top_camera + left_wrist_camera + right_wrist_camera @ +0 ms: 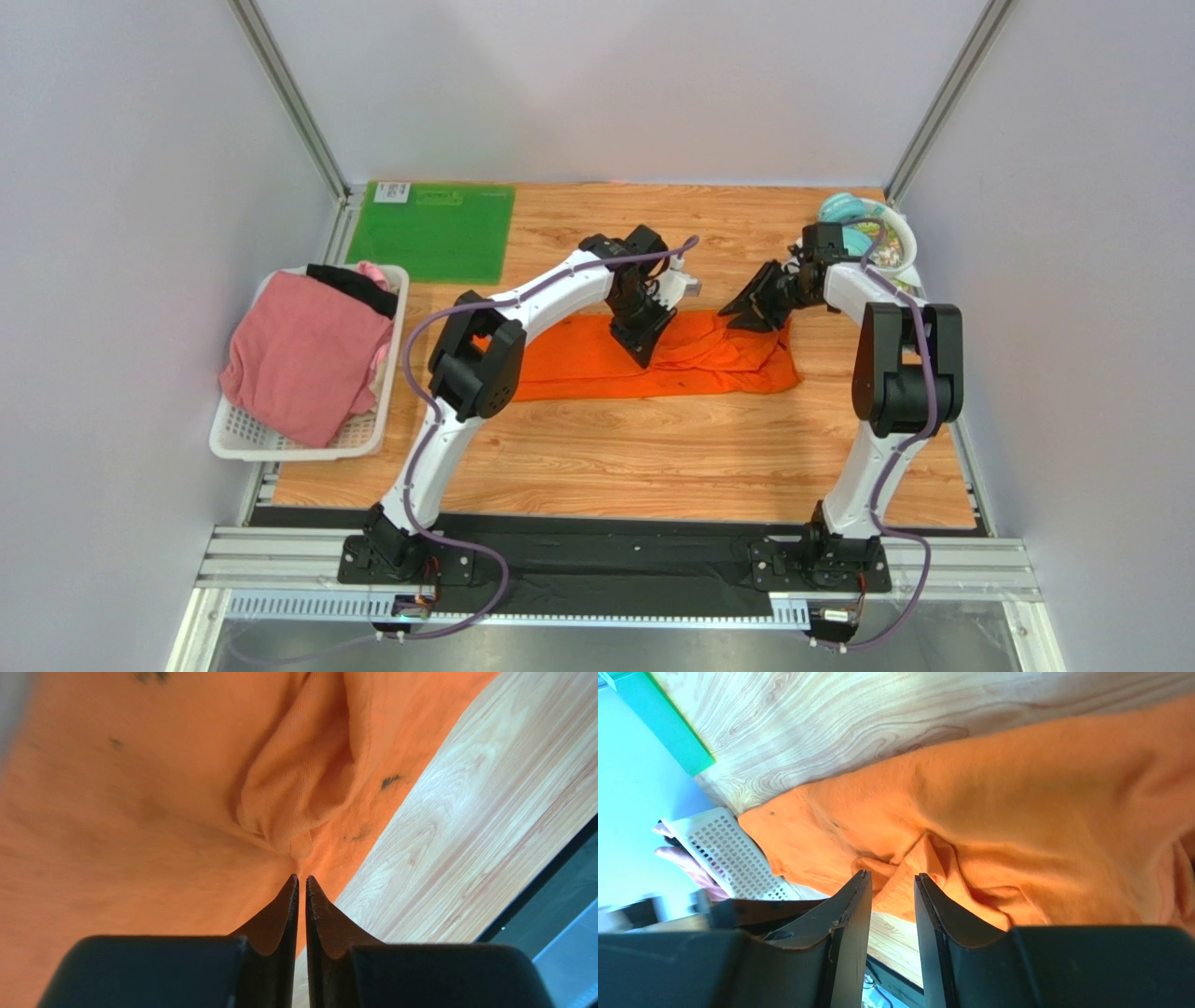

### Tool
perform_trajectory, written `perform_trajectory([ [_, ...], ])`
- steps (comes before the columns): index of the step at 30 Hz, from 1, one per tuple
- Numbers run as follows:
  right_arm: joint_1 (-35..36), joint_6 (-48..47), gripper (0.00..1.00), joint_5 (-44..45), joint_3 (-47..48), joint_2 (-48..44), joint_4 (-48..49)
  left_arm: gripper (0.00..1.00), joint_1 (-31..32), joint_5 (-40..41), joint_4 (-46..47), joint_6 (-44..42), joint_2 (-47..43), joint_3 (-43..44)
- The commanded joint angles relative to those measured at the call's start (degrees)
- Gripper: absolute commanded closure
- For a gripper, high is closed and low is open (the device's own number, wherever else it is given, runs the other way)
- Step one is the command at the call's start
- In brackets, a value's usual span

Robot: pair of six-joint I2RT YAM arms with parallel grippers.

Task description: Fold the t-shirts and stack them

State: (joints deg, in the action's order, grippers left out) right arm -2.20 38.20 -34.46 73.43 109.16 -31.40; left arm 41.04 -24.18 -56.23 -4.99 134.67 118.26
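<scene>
The left gripper (302, 878) is pointing down at the orange shirt (709, 364), its jaws standing nearly together with only a sliver of gap and nothing showing between them; a puckered fold of the cloth is sitting just beyond the tips. The right gripper (891, 875) is holding its jaws parted, gripping nothing, and is hanging over the shirt's far right edge, where another small ridge of cloth is bunching just ahead of the fingers. The orange shirt is lying as a long, flattened band across the middle of the wooden table (631, 455), running from under the left arm's elbow to near the right arm. Well to the left, a white basket (232, 437) is sitting at the table's edge, holding the pink shirt (302, 357) with the black shirt (351, 286) tucked at its far end. A green mat (432, 231) is lying flat at the far left corner.
</scene>
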Motion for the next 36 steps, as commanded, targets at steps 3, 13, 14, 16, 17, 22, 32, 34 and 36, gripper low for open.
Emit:
perform_trajectory([
  [3,0.44,1.01,0.65,-2.19,3.30,0.78,0.72,0.80,0.80,-1.57,2.69,3.40,-4.24,-5.92],
  [13,0.53,-1.72,0.65,-0.44,3.56,2.19,-2.61,0.65,0.89,-0.34,6.13,7.45,-8.54,-8.92],
  [14,0.53,-1.81,0.65,-0.35,3.30,2.28,-2.79,0.63,0.89,-0.16,6.65,7.80,-9.16,-9.36],
  [16,0.53,-1.90,0.65,0.00,2.86,2.28,-2.79,0.59,0.80,0.10,8.23,8.68,-10.83,-10.76],
  [17,0.53,-1.98,0.65,0.00,2.51,2.45,-2.79,0.57,0.80,0.10,9.28,9.38,-11.53,-11.20],
  [22,0.53,-2.51,0.65,0.27,2.25,2.46,-3.23,0.53,0.80,0.81,11.40,11.76,-12.15,-12.70],
  [32,0.00,-4.01,0.64,1.58,1.37,1.31,-4.90,0.46,1.24,3.88,13.69,16.59,-9.87,-13.67],
  [34,-0.09,-4.09,0.64,1.41,1.37,1.66,-4.90,0.45,1.50,4.32,13.95,16.95,-9.69,-13.58],
  [36,-0.18,-4.35,0.64,0.97,1.45,1.58,-5.08,0.45,1.50,4.59,13.95,17.21,-9.60,-13.23],
])
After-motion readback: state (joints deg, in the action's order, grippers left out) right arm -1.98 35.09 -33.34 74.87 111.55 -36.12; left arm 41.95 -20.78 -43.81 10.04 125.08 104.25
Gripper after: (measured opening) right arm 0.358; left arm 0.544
